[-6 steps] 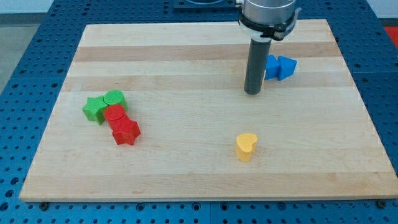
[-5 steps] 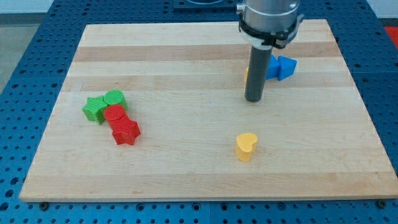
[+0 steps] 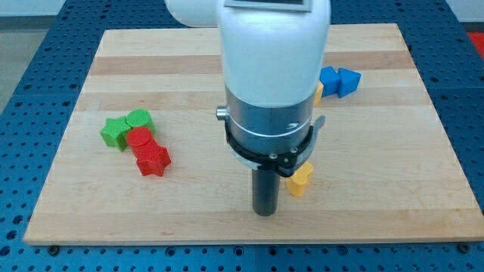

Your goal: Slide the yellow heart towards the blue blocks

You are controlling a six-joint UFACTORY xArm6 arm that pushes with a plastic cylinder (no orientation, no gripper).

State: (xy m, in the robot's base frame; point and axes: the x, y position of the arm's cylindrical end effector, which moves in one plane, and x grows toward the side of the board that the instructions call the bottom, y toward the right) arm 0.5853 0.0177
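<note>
My tip (image 3: pixel 265 214) rests low on the surface (image 3: pixel 189 204), near its bottom edge and a little right of that edge's middle. There is no gripper on this arm, only the straight dark rod, so nothing is clenched or held. Above the rod the arm's broad white and grey body (image 3: pixel 271 83) fills the centre of the view and hides a wide strip of the board behind it.

The yellow heart (image 3: pixel 300 180) stands just beside the rod, on its right and slightly nearer the top edge; its upper left part is covered by the arm's collar, and I cannot tell whether rod and heart touch. My tip lies to the lower left of the heart.

The blue blocks (image 3: pixel 339 81) sit close together near the top-right corner of the surface, well apart from the heart; their exact shapes are hard to make out. A small sliver of another yellow block (image 3: pixel 319 91) peeps out from behind the arm, just left of the blue pair.

Toward the left edge, a cluster lies packed together: a green star-like block (image 3: pixel 115 132), a green rounded block (image 3: pixel 139 119), a red round block (image 3: pixel 139 138) and a red star (image 3: pixel 153 160).

The surface is a pale wooden board with lengthwise grain bands. It lies on a blue perforated bench (image 3: pixel 30 68), whose grid of holes shows round every edge.
</note>
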